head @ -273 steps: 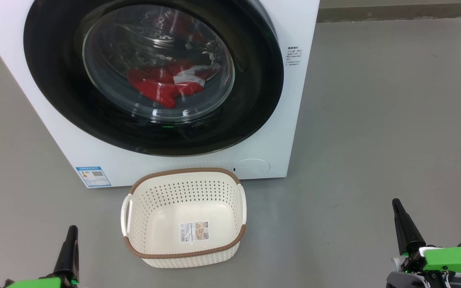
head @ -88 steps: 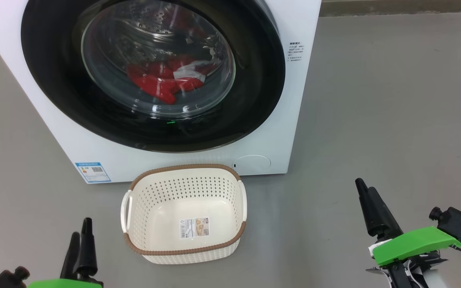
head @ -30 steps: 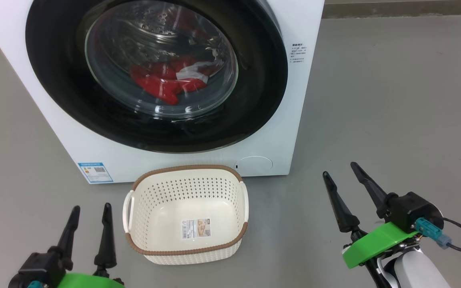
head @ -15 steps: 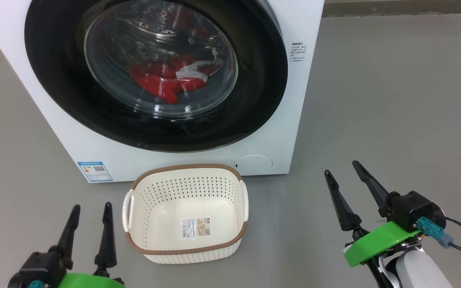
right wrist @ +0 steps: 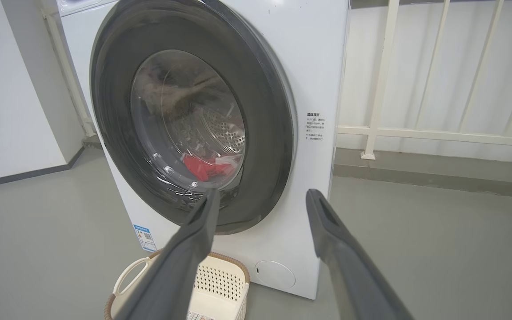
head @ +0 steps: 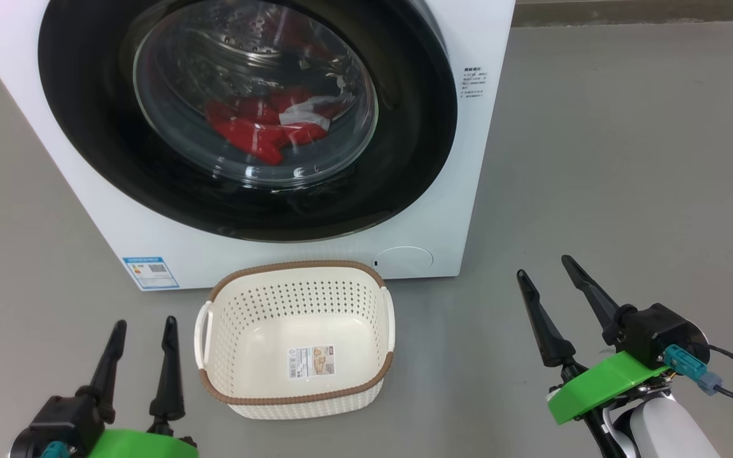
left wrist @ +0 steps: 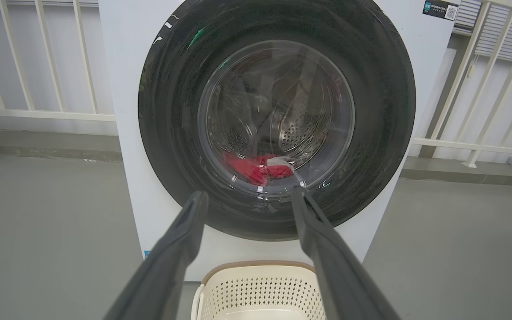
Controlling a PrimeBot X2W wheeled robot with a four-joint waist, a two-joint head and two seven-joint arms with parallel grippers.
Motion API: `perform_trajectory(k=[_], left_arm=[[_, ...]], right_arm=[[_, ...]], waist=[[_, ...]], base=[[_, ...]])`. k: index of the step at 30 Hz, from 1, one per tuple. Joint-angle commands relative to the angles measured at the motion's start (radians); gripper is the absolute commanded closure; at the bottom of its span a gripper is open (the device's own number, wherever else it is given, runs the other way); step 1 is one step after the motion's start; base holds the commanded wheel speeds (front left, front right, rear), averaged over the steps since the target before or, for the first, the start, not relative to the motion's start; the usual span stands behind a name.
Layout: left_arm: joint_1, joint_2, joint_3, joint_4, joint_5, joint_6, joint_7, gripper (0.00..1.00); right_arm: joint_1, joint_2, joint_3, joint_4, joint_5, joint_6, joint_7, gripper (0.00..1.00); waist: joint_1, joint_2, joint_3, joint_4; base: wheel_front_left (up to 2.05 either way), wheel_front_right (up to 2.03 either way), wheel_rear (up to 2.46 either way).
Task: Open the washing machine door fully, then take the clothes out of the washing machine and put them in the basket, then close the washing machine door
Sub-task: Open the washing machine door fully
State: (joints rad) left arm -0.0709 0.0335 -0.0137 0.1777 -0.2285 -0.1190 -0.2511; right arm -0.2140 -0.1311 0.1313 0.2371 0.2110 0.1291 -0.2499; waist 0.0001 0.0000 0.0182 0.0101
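Note:
The white washing machine [head: 474, 159] stands ahead with its round glossy black door [head: 411, 121] shut against the front. Red clothes [head: 258, 130] with a white patch lie in the drum behind the glass, and they also show as clothes [left wrist: 251, 164] and clothes [right wrist: 200, 166] in the wrist views. The cream basket [head: 296, 340] sits empty on the floor right before the machine. My left gripper [head: 144, 324] is open at the lower left, beside the basket. My right gripper [head: 544, 266] is open at the lower right, well short of the door.
Grey floor [head: 627, 159] stretches wide to the right of the machine. White railings [right wrist: 438, 133] run along the wall behind it. A blue label sticker [head: 150, 272] and a round white cap [head: 403, 262] sit low on the machine's front.
Both grippers went from shut to open and rose into view over the last seconds. In the last half second almost nothing has moved.

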Motion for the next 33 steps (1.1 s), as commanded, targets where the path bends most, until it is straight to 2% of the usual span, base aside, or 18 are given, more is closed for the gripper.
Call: perform_trajectory(k=[1, 33], left_arm=[[-0.04, 0.017, 0.03, -0.022, 0.001, -0.005, -0.011, 0.0], [-0.059, 0.017, 0.03, -0.025, -0.003, -0.007, -0.011, 0.0]], right_arm=[[-0.035, -0.002, 0.023, -0.025, -0.001, 0.002, -0.012, 0.0], [-0.075, -0.004, -0.017, -0.005, 0.06, 0.002, -0.012, 0.0]], waist=[[-0.0001, 0.0, 0.0, 0.0], [-0.0001, 0.0, 0.041, 0.011]], base=[[0.0, 0.0, 0.0], [0.0, 0.0, 0.0]])
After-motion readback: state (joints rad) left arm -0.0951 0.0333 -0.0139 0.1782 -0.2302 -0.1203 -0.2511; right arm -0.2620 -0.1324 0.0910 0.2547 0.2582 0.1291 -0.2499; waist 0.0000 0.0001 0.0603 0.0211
